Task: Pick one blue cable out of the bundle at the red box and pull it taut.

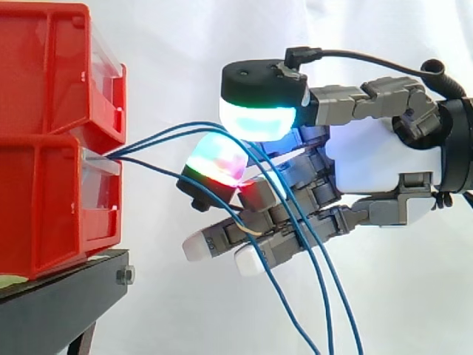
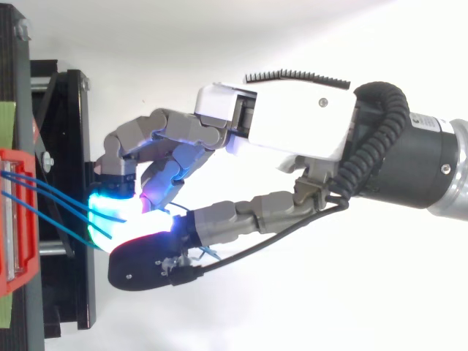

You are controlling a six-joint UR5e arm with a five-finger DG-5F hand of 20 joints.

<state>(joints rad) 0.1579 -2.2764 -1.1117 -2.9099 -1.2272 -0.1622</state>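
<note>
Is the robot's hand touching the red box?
No, the hand sits apart from the red box, with just blue cables crossing the gap.

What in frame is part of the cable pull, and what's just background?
Job:
- cables, running out of the lower bin
- hand, thumb and a finger pinched on the cables

Just there:
- upper bin
- stand
- curtain
</note>
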